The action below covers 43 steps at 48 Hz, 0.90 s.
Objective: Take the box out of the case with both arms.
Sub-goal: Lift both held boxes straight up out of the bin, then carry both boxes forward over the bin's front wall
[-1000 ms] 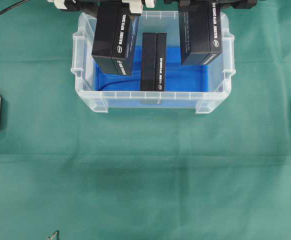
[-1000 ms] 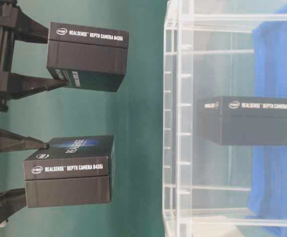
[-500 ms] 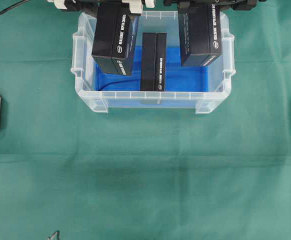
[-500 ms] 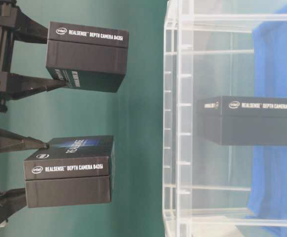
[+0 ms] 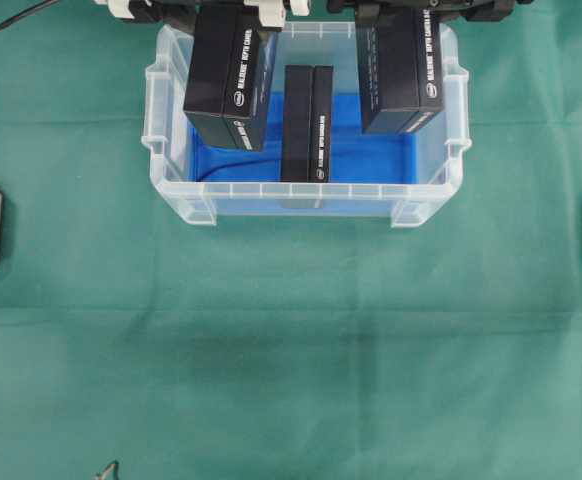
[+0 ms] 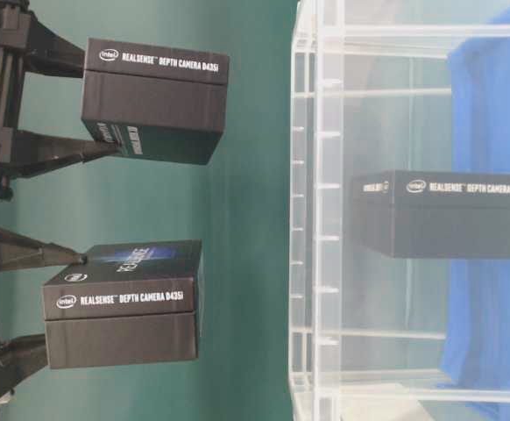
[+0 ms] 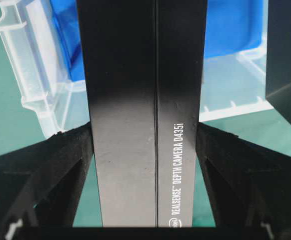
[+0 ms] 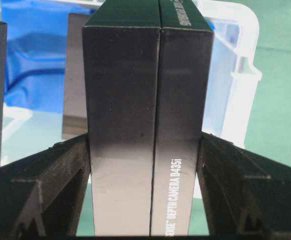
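Overhead exterior view: green cloth-covered tabletop (image 5: 291, 350) carries the clear rimmed plastic case (image 5: 171, 185) with blue lining. Left claw (image 7: 144, 137) is clamped on one black rectangular cardboard box (image 5: 226, 80); right claw (image 8: 144, 142) is clamped on a second black box (image 5: 401, 70). Between both claws, lower down, a third black box (image 5: 306, 125) stands inside the case.

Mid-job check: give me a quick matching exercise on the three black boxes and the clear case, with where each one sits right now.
Things:
1. Box in the left gripper
2. Box in the right gripper
3. Middle box
4. Clear case

Places or states:
A. Resting inside the case on the blue sheet
B. On the green cloth, holding one box
C. Held above the case, on the left of the overhead view
D. Held above the case, on the right of the overhead view

Pairs: 1-C, 2-D, 3-A, 4-B
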Each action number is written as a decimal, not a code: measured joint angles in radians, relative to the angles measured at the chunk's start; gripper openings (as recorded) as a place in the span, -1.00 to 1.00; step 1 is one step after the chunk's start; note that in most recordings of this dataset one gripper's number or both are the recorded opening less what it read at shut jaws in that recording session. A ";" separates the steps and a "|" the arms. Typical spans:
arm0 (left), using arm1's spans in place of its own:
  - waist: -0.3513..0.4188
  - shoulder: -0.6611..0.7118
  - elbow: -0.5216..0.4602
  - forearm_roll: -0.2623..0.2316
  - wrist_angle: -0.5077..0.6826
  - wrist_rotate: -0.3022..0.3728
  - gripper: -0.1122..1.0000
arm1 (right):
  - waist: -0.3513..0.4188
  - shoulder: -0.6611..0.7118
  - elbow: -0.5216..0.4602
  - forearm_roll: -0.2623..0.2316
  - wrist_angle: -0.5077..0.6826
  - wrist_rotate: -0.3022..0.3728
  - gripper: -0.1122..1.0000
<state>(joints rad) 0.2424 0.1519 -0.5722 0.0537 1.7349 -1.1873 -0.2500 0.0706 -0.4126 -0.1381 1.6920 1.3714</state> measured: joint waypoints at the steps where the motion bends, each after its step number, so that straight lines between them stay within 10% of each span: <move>1: 0.000 0.000 0.000 -0.002 -0.002 0.000 0.33 | 0.000 0.000 -0.002 0.000 0.000 0.000 0.37; 43: -0.026 0.000 0.003 0.000 0.000 -0.014 0.33 | 0.034 0.000 0.000 0.000 0.003 0.009 0.37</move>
<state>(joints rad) 0.2163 0.1519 -0.5691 0.0537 1.7349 -1.2011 -0.2163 0.0706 -0.4126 -0.1381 1.6950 1.3806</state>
